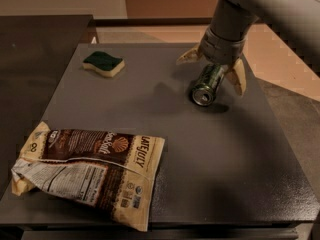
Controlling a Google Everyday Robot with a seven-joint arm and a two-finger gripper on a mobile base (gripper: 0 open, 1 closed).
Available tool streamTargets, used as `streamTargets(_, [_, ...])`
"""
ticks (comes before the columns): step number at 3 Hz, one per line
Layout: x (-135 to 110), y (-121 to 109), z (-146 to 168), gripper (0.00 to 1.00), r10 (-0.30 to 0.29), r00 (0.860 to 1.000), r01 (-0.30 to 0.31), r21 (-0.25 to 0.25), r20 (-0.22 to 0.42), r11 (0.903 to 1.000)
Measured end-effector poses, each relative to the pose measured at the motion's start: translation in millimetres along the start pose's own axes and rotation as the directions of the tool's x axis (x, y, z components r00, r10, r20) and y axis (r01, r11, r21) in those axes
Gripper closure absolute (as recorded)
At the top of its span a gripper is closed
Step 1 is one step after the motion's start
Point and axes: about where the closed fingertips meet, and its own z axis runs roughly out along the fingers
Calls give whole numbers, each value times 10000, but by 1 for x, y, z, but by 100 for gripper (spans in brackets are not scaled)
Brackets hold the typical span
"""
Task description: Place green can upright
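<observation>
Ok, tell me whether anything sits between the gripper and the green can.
Nothing visible does. The gripper hangs right over the green can, which lies on its side between the open fingers. The sponge and the snack bag lie well off to the left on the table.

Single view from above the near edge of the table [210,184], looking down and away. Gripper [213,70] sits far right.
</observation>
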Motion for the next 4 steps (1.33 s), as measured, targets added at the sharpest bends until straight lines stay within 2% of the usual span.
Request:
streamTargets(1, [-1,5,10,18,-454,9990,451,-446,-53,9980])
streamTargets(2, [-5,8,15,42,-749,9972,747,-698,-5,9948])
streamTargets(3, [-7,4,13,65,-738,9973,739,-667,46,9950])
streamTargets(4, [-3,-12,1,88,328,9995,-328,-134,15,9994])
